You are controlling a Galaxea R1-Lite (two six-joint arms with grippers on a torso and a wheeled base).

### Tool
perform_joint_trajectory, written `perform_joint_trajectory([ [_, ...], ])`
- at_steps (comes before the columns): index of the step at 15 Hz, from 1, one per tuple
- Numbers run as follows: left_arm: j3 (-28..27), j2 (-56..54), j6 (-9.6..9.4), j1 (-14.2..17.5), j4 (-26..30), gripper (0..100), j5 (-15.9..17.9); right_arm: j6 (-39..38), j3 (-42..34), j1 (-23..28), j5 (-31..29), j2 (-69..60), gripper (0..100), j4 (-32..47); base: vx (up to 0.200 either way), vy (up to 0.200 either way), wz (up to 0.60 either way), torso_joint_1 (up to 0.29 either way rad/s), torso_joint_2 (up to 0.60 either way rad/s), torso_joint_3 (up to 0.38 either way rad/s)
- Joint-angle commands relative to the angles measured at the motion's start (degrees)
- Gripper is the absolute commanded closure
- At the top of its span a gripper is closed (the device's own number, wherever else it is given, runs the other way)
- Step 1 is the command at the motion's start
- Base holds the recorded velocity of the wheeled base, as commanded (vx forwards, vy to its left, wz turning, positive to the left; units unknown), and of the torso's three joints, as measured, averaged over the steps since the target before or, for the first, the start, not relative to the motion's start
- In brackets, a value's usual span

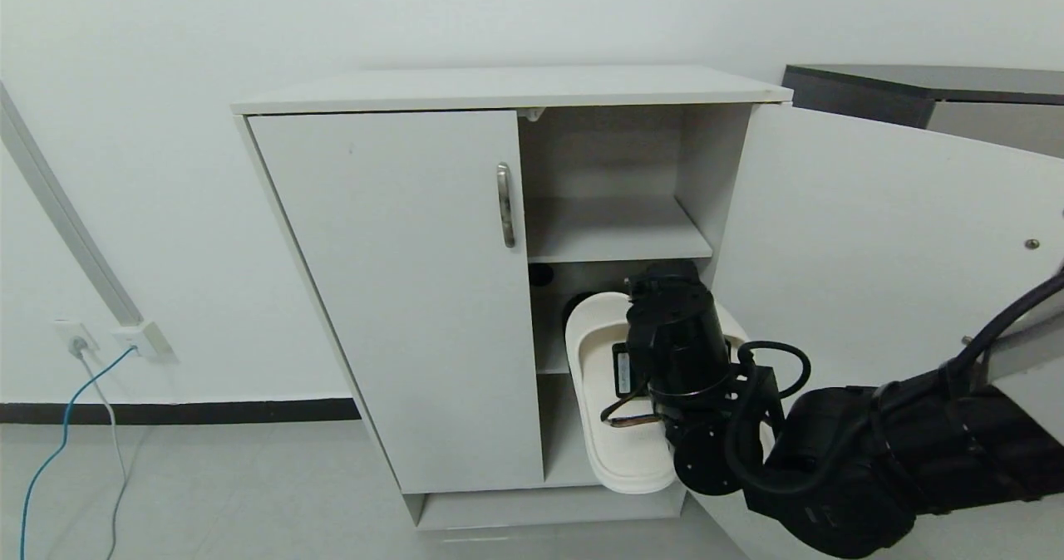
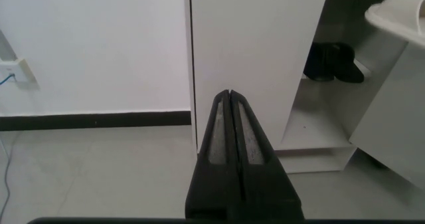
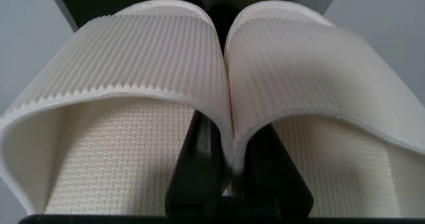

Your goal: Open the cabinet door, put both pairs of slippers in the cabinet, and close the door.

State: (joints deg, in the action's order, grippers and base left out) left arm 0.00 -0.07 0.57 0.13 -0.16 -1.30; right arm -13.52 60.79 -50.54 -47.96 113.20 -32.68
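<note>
The white cabinet (image 1: 499,86) has its left door (image 1: 399,294) closed and its right door (image 1: 873,236) swung wide open. My right gripper (image 3: 229,164) is shut on the pair of white slippers (image 3: 166,64), pinching the two inner strap walls together. It holds them toes forward at the cabinet opening, level with the middle and lower compartments (image 1: 598,377). A black pair of slippers (image 2: 335,61) sits deep in the middle compartment. My left gripper (image 2: 229,98) is shut on nothing, well above the floor in front of the closed door.
A metal handle (image 1: 504,205) is on the closed door's edge. Wall sockets (image 1: 137,340) with a blue cable (image 1: 50,452) are on the left wall. A grey unit (image 1: 914,90) stands behind the open door. Bare floor lies left of the cabinet.
</note>
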Motion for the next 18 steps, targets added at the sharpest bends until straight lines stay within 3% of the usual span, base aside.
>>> perform_joint_trajectory([
  [1, 0.0, 0.07, 0.04, 0.04, -0.02, 100, -0.01, 1.92, 3.37, 0.27, -0.73, -0.7, 100, -0.01, 0.0, 0.0, 0.0, 0.0, 0.0, 0.0],
  [5, 0.0, 0.07, 0.13, 0.04, -0.02, 100, -0.1, 6.4, 7.5, 1.24, -0.38, -0.44, 100, -0.01, 0.0, 0.0, 0.0, 0.0, 0.0, 0.0],
  [10, 0.0, 0.07, 0.04, 0.04, -0.02, 100, -0.1, 6.05, 11.8, 2.11, 0.32, 0.0, 100, 4.65, 0.0, 0.0, 0.0, 0.0, 0.0, 0.0],
  [18, 0.0, 0.07, 0.13, 0.04, -0.02, 100, -0.1, 5.7, 11.89, 2.11, 0.5, 0.44, 100, 5.0, 0.2, 0.0, 0.0, 0.001, 0.0, 0.002],
])
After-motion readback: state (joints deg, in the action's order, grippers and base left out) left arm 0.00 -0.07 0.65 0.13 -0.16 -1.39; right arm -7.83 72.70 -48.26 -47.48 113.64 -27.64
